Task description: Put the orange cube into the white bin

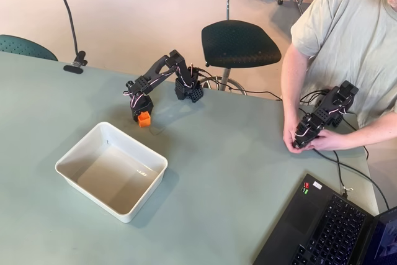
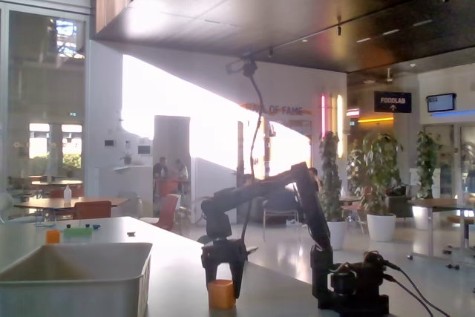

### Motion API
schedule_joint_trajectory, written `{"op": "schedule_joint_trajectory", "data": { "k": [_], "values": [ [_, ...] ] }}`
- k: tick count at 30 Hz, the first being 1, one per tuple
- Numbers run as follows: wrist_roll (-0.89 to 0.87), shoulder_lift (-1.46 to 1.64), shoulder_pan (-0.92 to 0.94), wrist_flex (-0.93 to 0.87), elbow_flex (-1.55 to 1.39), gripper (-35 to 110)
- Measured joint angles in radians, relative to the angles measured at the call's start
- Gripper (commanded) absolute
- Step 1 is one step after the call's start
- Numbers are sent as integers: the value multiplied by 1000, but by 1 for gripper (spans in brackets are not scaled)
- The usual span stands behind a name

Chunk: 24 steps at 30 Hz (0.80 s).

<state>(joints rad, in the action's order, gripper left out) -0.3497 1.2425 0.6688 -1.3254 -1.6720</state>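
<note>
So the arm is reaching down with its jaws (image 2: 222,276) straddling the orange cube (image 2: 221,294), which sits on the worktop (image 1: 248,172). In the fixed view a dark finger stands on each side of the cube, and it looks like they're right up against it, but I honestly can't tell whether they're clamped or just parked around it. The cube looks like it's resting on the surface, not lifted.

In the overhead view the cube (image 1: 144,119) is at about 1 o'clock from the white bin (image 1: 111,170), just beyond its far corner, near but not touching.

What could go wrong from here, as I see it:
- If the fingers only catch the top part of the cube, it could slip or twist out on the lift.
- The bin rim is close. Swinging toward 7 o'clock without enough height could knock the cube against the wall or shove the bin.
- Letting go too early drops it outside the rim.

A person at 3 o'clock has their hands on a second black arm, well away.
</note>
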Motion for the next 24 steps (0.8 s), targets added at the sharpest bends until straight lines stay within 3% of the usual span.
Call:
{"op": "schedule_joint_trajectory", "data": {
  "k": [12, 24],
  "values": [
    [-2, -2, 132, -5, 160, 21],
    [55, 143, 152, -14, 439, 21]
  ]
}}
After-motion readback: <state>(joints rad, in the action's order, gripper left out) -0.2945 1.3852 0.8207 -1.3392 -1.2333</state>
